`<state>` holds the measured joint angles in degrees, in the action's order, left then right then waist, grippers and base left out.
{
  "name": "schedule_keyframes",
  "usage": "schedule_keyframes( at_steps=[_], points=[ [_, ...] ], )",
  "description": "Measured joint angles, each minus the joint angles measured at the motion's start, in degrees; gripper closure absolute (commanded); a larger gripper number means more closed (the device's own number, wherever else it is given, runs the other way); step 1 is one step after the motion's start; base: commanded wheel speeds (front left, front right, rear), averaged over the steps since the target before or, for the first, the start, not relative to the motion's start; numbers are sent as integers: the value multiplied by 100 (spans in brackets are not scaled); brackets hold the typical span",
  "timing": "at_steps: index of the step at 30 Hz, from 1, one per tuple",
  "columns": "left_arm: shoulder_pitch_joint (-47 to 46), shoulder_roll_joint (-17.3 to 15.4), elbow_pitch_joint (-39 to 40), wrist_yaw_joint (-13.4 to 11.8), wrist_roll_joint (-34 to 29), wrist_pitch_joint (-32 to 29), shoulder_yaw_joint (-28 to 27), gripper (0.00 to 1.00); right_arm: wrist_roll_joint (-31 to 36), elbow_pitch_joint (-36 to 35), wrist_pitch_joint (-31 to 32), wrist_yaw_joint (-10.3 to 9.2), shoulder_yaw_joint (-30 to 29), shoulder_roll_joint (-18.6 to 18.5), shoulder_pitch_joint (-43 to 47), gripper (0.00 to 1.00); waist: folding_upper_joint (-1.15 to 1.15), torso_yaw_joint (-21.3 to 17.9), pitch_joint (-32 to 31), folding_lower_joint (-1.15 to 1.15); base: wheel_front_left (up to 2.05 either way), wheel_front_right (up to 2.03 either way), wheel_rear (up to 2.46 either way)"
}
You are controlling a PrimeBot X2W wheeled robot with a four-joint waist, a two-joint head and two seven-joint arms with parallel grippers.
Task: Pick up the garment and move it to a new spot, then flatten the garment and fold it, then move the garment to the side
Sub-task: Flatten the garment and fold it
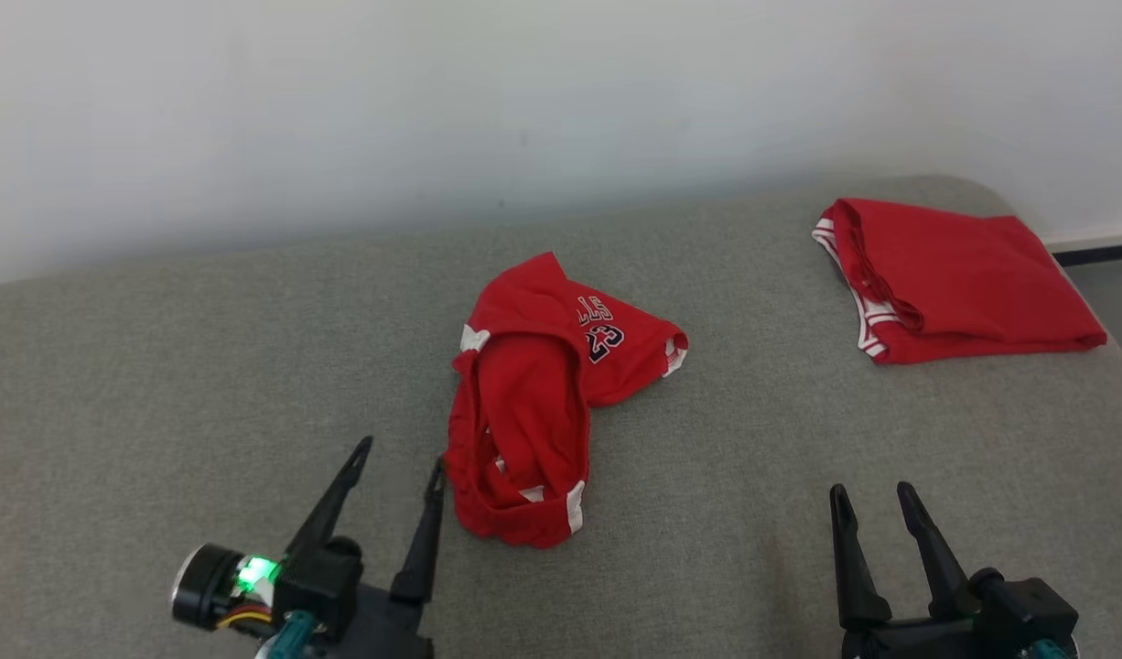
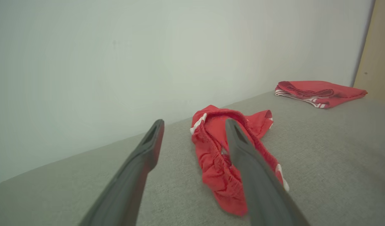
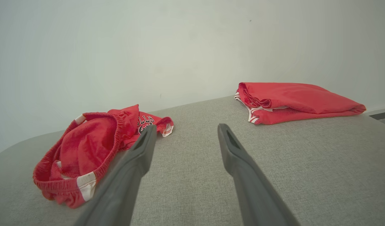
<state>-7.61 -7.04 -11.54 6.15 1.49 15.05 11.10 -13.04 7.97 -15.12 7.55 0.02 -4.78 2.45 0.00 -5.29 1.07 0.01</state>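
Observation:
A crumpled red garment (image 1: 534,394) with white trim and dark lettering lies in a heap at the middle of the grey padded surface (image 1: 204,384). It also shows in the left wrist view (image 2: 217,157) and the right wrist view (image 3: 85,150). My left gripper (image 1: 404,458) stands open just left of the heap's near end, its right finger close to the waistband edge, nothing between its fingers. My right gripper (image 1: 870,494) is open at the lower right, well clear of the garment and holding nothing.
A second red garment (image 1: 954,279), folded flat, lies at the far right corner of the surface (image 3: 293,102). A pale wall (image 1: 524,110) rises behind the back edge. The surface's right edge drops away near the folded piece.

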Motion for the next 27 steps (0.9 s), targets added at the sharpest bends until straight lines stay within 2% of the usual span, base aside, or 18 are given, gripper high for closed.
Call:
schedule_keyframes(
  at_steps=[4,15,22,23,24,25,27],
  points=[
    [-621,56,-549,93,-36,0,586,0,-37,-20,0,0,-3,30,-170,0,0,-222,280,0,0,0,0],
    [-1473,21,-1824,132,134,0,1600,0,-93,-8,0,0,4,105,-386,0,1,-759,781,0,0,0,0],
    [-1835,-47,-2778,136,411,-209,1860,0,-111,21,0,0,13,146,-493,0,0,-942,951,0,0,0,0],
    [-1859,-41,-2867,136,456,-231,1874,35,-120,19,0,0,11,154,-497,0,0,-958,961,0,0,0,0],
    [-1881,-27,-2943,136,515,-236,1897,61,-132,16,0,0,4,158,-504,0,0,-970,970,0,0,0,0],
    [-1913,-22,-2997,136,539,-233,1938,99,-148,14,0,0,-13,159,-509,0,0,-980,977,0,0,0,0],
    [-1980,0,-3072,136,597,-218,2038,100,-151,10,0,0,-34,160,-517,0,0,-989,982,-1,0,0,0]
  ],
)
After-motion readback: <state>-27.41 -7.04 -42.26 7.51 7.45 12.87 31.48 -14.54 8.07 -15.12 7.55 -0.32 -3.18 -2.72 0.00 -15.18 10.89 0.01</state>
